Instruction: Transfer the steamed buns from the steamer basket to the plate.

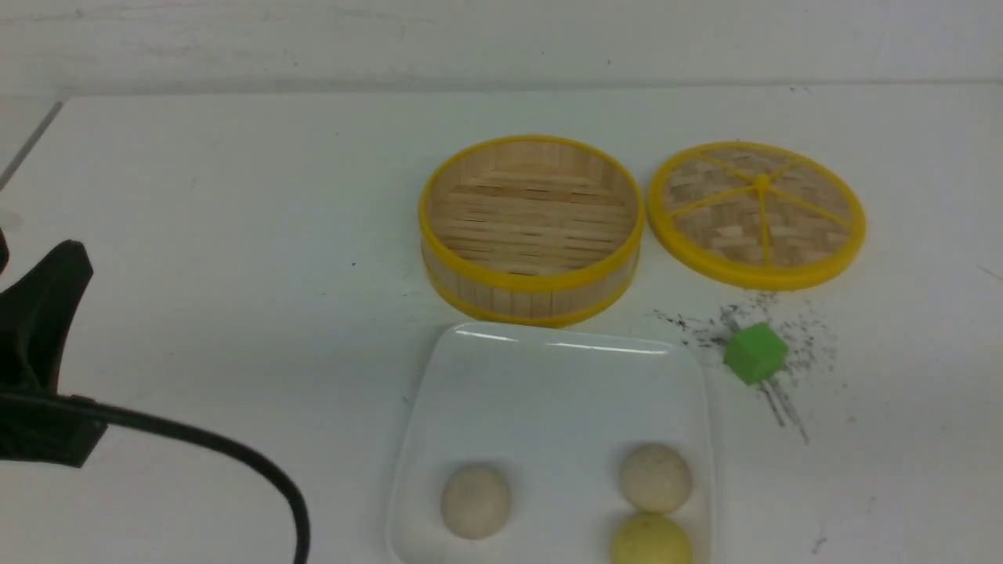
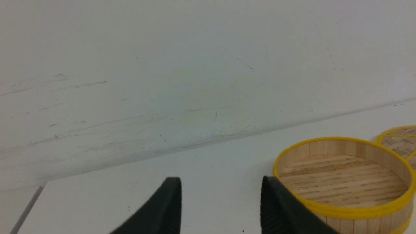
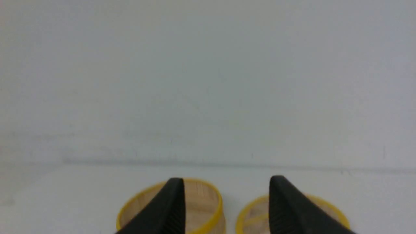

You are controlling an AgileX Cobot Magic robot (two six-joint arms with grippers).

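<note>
**Front view.** On white worktop (image 1: 235, 235), near centre: steamer basket (image 1: 533, 283), upright, slatted floor bare. At 3 o'clock from basket, just beside but apart: flat woven lid (image 1: 757, 213) with yellow spokes, lying flat. At 6 o'clock from basket: white square plate (image 1: 548, 392), far edge close against basket wall, contact not discernible.

On plate, all three steamed buns (image 1: 476, 501):
- first cream bun (image 1: 476, 503) toward 7 o'clock of plate;
- second cream bun (image 1: 655, 478) toward 4 o'clock;
- pale yellow bun (image 1: 650, 542) at 6 o'clock from second cream bun, touching it, partly cut by frame edge.

At 2 o'clock from plate, off its corner: green cube (image 1: 754, 353) among dark specks (image 1: 783, 337) on worktop. At 9 o'clock of view: dark part of left arm (image 1: 39, 345) with black cable (image 1: 235, 454), well apart from plate and basket.

**Left wrist view.** State of left pincer (image 2: 221, 183): open, jaws spread, only bare worktop between them. Basket just beyond one fingertip (image 2: 273, 198); edge of lid behind basket.

**Right wrist view.** State of right pincer (image 3: 226, 182): open, jaws wide apart, gripping nothing. Basket and lid beyond, each partly hidden behind a finger (image 3: 172, 201).
</note>
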